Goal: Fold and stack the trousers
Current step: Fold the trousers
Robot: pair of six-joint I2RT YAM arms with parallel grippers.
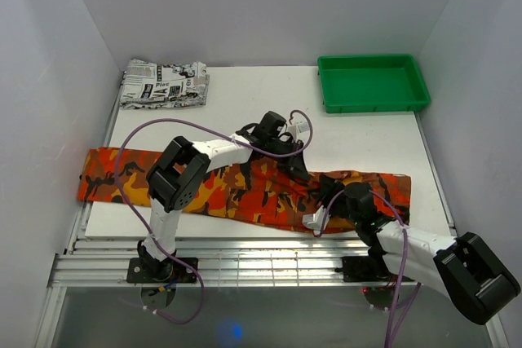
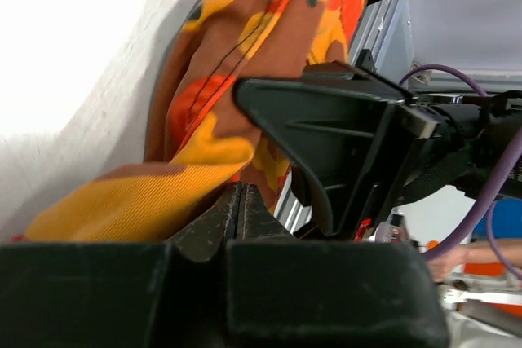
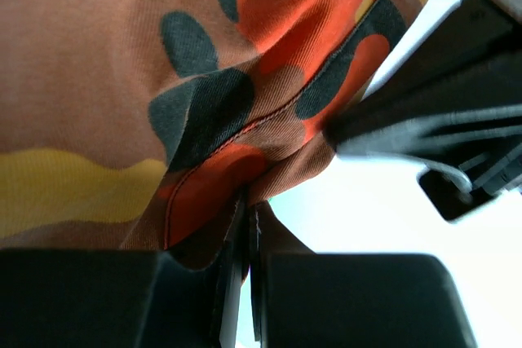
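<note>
Two garments and one tray sit on the white table (image 1: 245, 95). At the far left corner lies a folded newspaper-print garment (image 1: 163, 85), a soft, crumpled rectangle in black and white. The trousers (image 1: 269, 197) lie stretched across the near part of the table. They reach a little past the left edge and go almost to the right edge. Their cloth is thin and soft, with a fine ribbed weave, printed in orange, red, yellow and black patches, and it is wrinkled near the middle. The left fingers (image 2: 216, 222) are at the far edge of the trousers near the middle. They are pressed together, with a yellow fold of the cloth caught at their tips. The right fingers (image 3: 269, 242) are at the far edge of the trousers, just right of the middle, and are clamped tight on a stitched red and black hem. At the far right corner stands a green plastic tray (image 1: 373, 107), rectangular with low walls. Its smooth floor shows from wall to wall.
</note>
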